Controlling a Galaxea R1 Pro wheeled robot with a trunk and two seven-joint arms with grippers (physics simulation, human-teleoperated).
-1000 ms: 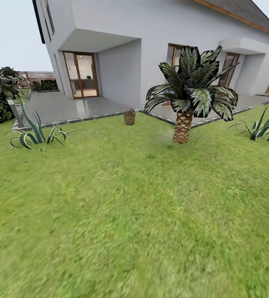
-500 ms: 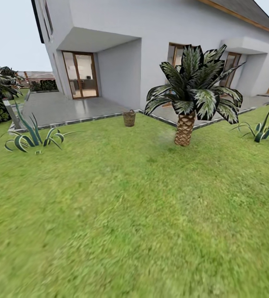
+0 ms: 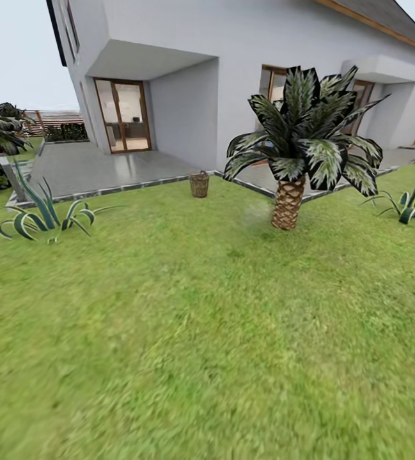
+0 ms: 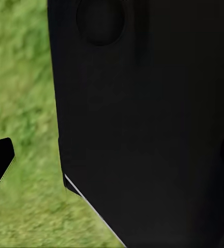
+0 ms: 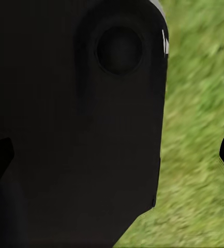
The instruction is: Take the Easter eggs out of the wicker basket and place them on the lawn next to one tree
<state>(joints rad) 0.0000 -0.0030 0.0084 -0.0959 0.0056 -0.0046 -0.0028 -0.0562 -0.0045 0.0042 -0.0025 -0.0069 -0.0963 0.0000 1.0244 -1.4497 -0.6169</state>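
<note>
Since the earlier head pictures the whole scene has slid a little outward and grown slightly, so the camera is judged to have been carried forward over the lawn; nothing in the garden itself appears to have been shifted.

From the head view, the wicker basket is seen standing upright far ahead at the lawn's far edge, just beside the grey paved terrace of the house. Its contents are too small to be made out, so the eggs cannot be confirmed. A palm-like tree with mottled leaves stands to the basket's right, near it but apart. A spiky plant lies well off to the left.

From the left wrist view, dark robot bodywork is seen close up over blurred grass; how far that gripper is open cannot be told, and nothing is seen held.

From the right wrist view, much the same dark bodywork and grass are shown, and the gripper's state again cannot be told.

The approach is judged barely begun. The basket should be kept centred, the drive slowed near the paving, and the base stopped facing the basket with room for an arm to be lowered.
</note>
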